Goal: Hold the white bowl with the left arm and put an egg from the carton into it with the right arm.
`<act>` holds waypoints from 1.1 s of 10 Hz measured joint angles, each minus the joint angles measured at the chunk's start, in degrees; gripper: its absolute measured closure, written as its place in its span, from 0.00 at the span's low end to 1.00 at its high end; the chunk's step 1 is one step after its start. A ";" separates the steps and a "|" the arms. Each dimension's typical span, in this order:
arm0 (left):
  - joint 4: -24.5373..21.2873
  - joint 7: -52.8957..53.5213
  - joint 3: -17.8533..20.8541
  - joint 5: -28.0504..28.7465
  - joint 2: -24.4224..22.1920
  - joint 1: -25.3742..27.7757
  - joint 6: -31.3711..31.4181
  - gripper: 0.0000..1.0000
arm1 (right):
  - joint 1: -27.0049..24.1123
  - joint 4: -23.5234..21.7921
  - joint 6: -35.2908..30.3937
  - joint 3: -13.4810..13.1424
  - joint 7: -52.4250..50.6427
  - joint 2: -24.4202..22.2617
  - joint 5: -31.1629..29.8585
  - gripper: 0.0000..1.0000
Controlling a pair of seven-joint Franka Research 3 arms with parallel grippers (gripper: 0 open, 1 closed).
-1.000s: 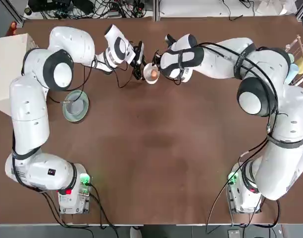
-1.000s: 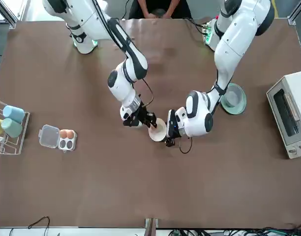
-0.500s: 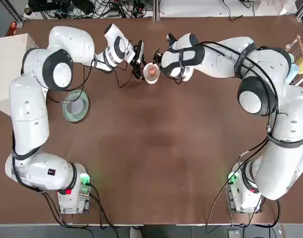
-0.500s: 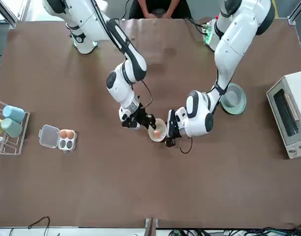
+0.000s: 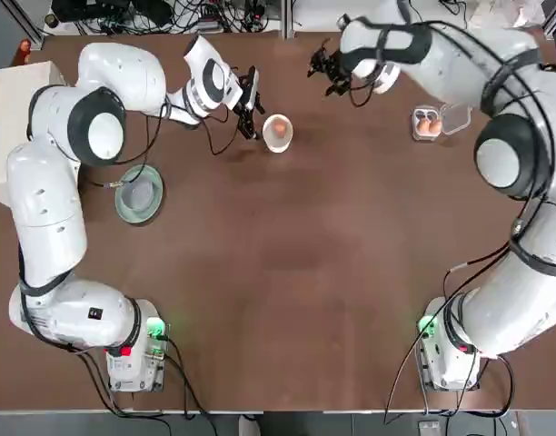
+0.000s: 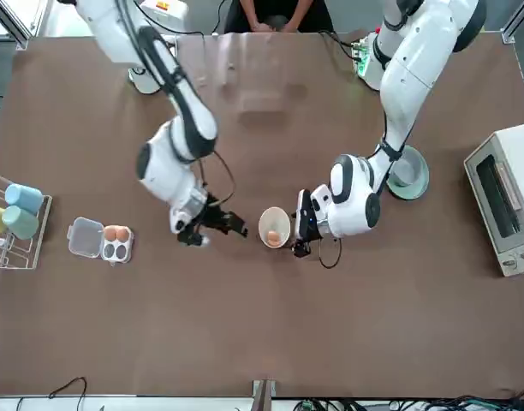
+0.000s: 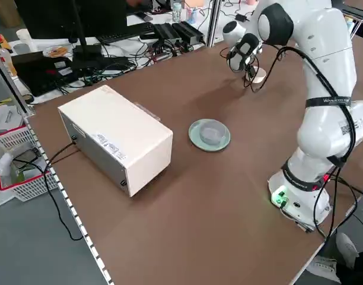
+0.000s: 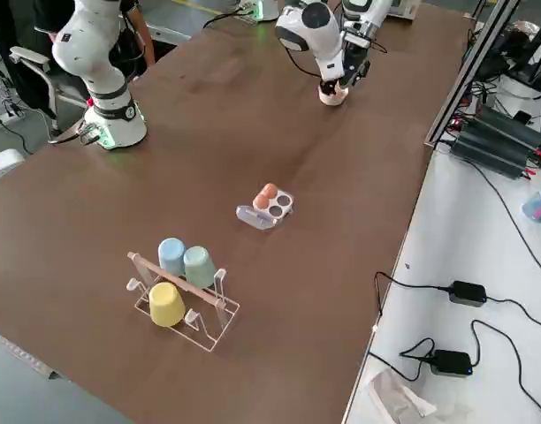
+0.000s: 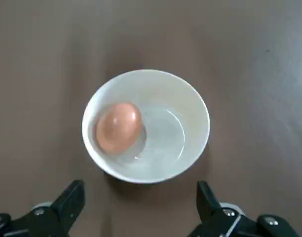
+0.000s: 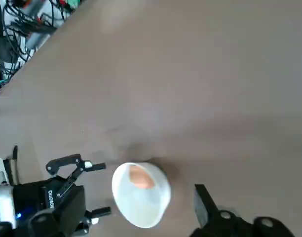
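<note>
The white bowl (image 5: pixel 277 133) stands on the brown table with an orange-brown egg (image 9: pixel 119 127) lying inside it. My left gripper (image 5: pixel 251 104) sits right beside the bowl and is open. Its fingers (image 9: pixel 72 195) spread less wide than the bowl (image 9: pixel 146 126) and do not touch it. My right gripper (image 6: pixel 217 225) hangs open and empty above the table, away from the bowl (image 6: pixel 273 228), on the carton's side. The clear carton (image 5: pixel 432 121) lies open with two eggs (image 6: pixel 116 233) in its cups.
A grey-green plate (image 5: pixel 138 193) lies near the left arm. A white box-shaped appliance (image 7: pixel 116 136) stands at the table's left edge. A wire rack with cups (image 8: pixel 182 283) is at the right edge, beyond the carton (image 8: pixel 266 206). A person (image 6: pixel 275 13) sits behind the robot.
The right gripper opened, left the egg in the bowl and swung away toward the carton side. The left gripper stayed by the bowl, drawn slightly back.
</note>
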 joint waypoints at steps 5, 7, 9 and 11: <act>-1.58 0.63 1.94 3.43 -9.09 6.63 -2.32 0.00 | -13.56 -2.10 -15.02 0.05 -9.11 -5.60 -22.64 0.00; -3.42 0.63 4.30 3.75 -14.16 8.39 -3.22 0.00 | -16.35 -1.80 -19.37 0.01 -10.38 -7.11 -30.78 0.00; -5.85 0.64 8.99 6.19 -19.39 8.46 -2.98 0.00 | -20.25 -0.06 -26.61 -0.33 -11.39 -10.04 -35.42 0.00; -6.29 -1.62 11.15 9.94 -24.66 11.47 -7.79 0.00 | -23.03 1.41 -34.15 -2.12 -12.09 -15.07 -36.36 0.00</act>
